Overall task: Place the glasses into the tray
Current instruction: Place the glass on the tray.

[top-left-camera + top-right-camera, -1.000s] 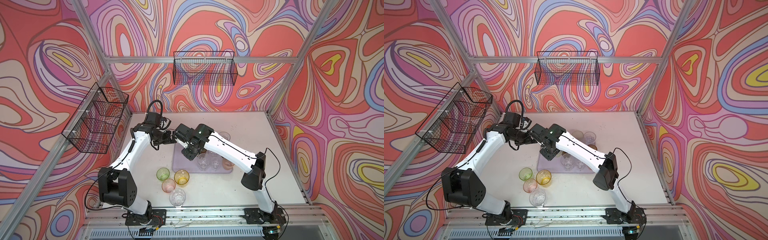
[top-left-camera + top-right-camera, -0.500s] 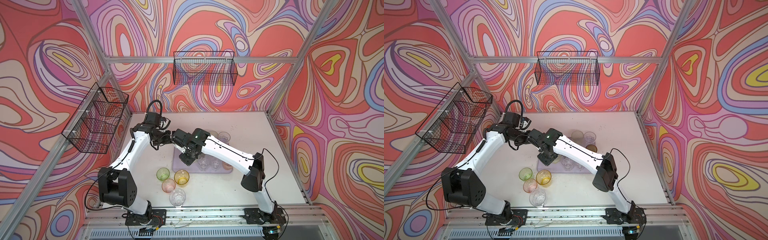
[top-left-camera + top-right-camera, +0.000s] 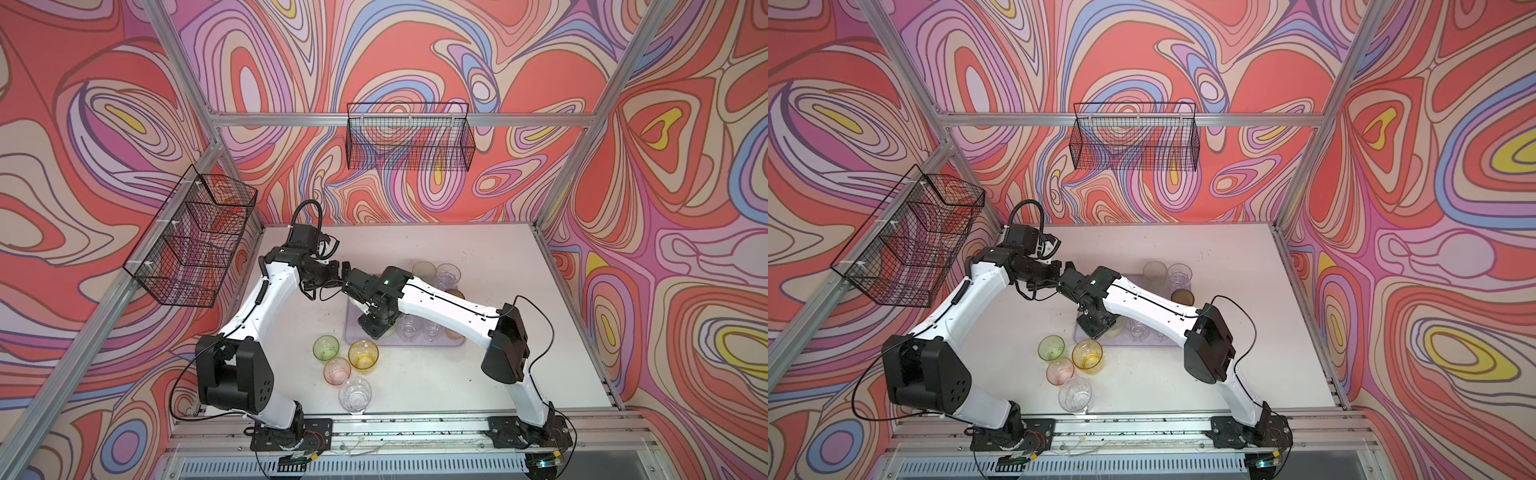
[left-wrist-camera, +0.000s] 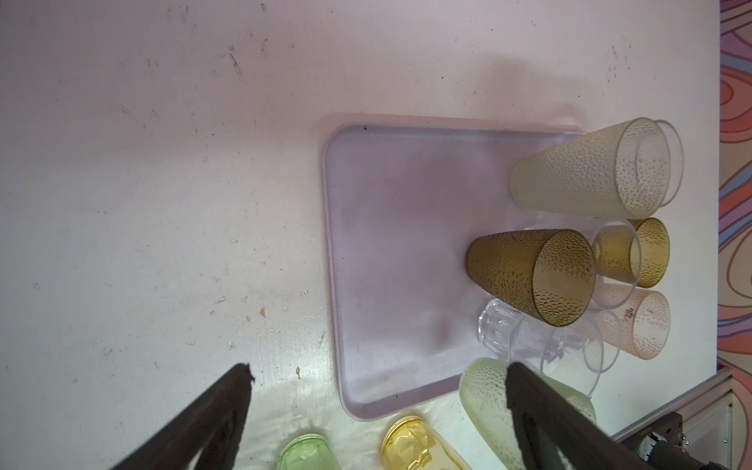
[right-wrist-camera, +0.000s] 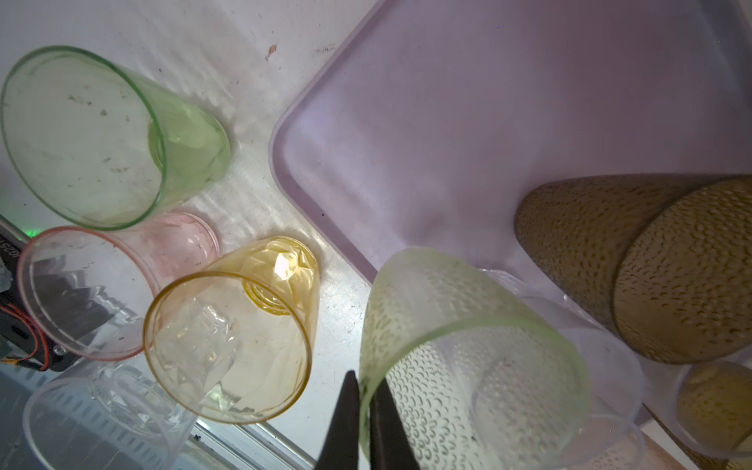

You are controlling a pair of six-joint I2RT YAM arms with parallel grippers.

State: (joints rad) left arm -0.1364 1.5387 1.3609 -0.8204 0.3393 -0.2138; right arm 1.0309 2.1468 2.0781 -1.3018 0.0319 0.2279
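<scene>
- the pale green glass point(image 5: 468, 346) is at the tray's point(image 5: 447, 122) near corner beside glasses already inside, its rim wall pinched by the right end effector point(image 5: 364, 378), likely for placing.
- the left end effector point(image 4: 378, 368) hangs wide and empty, out of the way.
- four more glasses point(image 3: 338, 368) wait on the desk point(image 3: 415, 382).

Left arm point(image 3: 266, 299) and right arm point(image 3: 440, 301): white link shells, black joint housings, thin black cables point(image 3: 540, 316) looped alongside. Small green light point(image 3: 387, 282) on right arm's wrist. Left hand point(image 4: 378, 368): dark tapered fingers point(image 4: 203, 423). Black base plates point(image 3: 291, 432) low in frame.
</scene>
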